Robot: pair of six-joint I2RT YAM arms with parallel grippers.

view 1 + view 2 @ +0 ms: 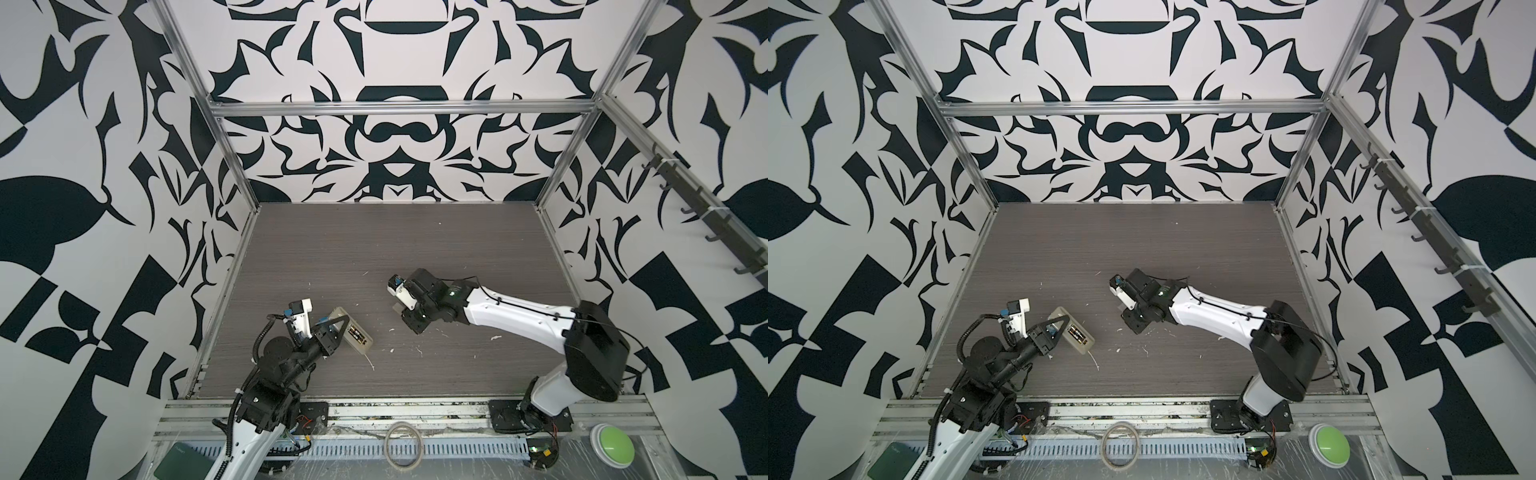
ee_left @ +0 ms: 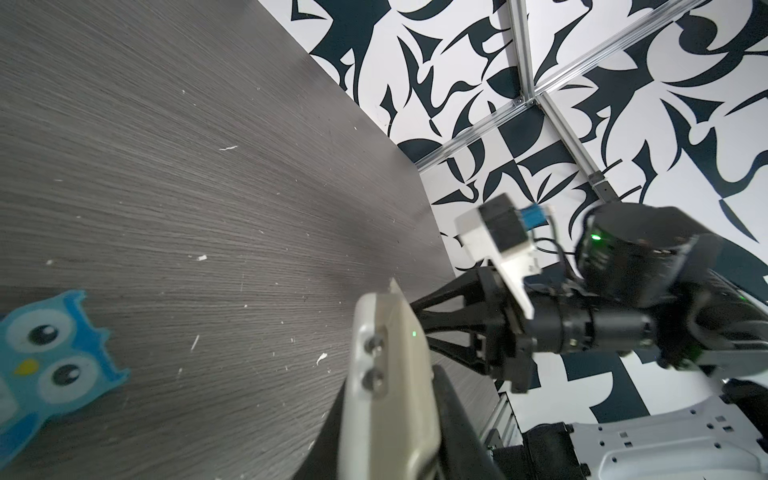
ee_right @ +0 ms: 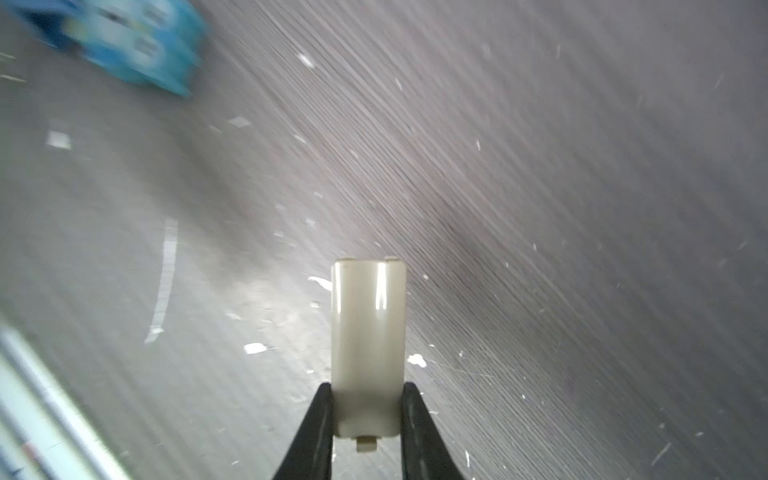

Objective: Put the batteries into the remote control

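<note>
**A:** Where are the task's things?

**B:** The left claw (image 1: 341,323) is shut on the remote control (image 1: 353,332), which is held back-up and tilted. Both batteries (image 1: 355,333) sit side by side in its open compartment. I can't tell whether the remote's far end touches the surface (image 1: 374,249).

**A:** And the other arm?

**B:** The right claw (image 3: 368,390) is closed partway on the cream battery cover (image 3: 368,324). It pinches the latch end only, so most of the cover sticks out past the fingertips. It is well apart from the remote.

**A:** What could go wrong?

**B:** I'd say fitting the cover is what's left. With so little of the cover gripped, it could pivot or slip when pressed against the remote. If its tabs meet the compartment edge at an angle, it may jam or ride over the batteries. A hard push could also twist the tilted remote in the left claw and let a battery roll out.

**A:** Is anything in the way?

**B:** In both top views, only bare surface and white scraps (image 1: 417,352) lie between the claws. A blue owl toy (image 2: 50,361) lies on the surface and shows only partly in the top views. The right wrist view is blurred.
</note>
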